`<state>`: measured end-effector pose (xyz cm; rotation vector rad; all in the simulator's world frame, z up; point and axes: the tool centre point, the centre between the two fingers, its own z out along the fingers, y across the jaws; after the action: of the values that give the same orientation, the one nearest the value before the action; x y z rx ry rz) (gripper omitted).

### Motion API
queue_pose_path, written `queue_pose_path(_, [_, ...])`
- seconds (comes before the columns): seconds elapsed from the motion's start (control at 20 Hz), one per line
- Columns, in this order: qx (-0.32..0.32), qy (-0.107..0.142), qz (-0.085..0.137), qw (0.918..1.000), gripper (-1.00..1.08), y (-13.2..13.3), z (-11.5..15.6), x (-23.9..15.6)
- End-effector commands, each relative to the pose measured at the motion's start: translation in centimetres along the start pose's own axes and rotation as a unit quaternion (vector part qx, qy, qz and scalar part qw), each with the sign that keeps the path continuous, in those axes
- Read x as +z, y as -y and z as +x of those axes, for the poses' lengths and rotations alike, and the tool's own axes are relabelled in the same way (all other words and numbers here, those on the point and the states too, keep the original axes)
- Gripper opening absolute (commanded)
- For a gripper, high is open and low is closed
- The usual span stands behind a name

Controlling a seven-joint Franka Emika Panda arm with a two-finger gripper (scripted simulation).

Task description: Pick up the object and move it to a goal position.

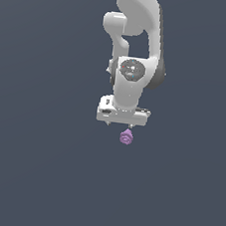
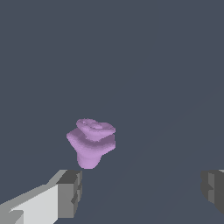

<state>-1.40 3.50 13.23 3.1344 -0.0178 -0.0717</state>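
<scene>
Wrist view: hand (image 2: pixel 140 188) fingers spread wide, unclenched; purple blob (image 2: pixel 92 141) just beyond fingertips, untouched

Your arm (image 1: pixel 138 48) hangs straight down the middle of the exterior view, white links stacked one above the other, with the wrist joint showing a round cap facing the camera. Below it the broad white hand sits level, and your gripper (image 1: pixel 119 125) points downward with only short pale fingertips (image 1: pixel 131 126) visible beneath it. In the wrist view the two grey finger pads (image 2: pixel 70 192) stand far apart at opposite edges, jaws spread wide, nothing between them.
</scene>
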Motion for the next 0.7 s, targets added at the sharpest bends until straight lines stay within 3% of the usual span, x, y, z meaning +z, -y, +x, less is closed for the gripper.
queue_pose_path(0.0, [0.018,-0.003,0.001,0.9998,1.0,0.8,0.0,0.6])
queue_pose_path(0.65, [0.107,-0.02,0.005,0.994,1.0,4.4,-0.3,3.7])
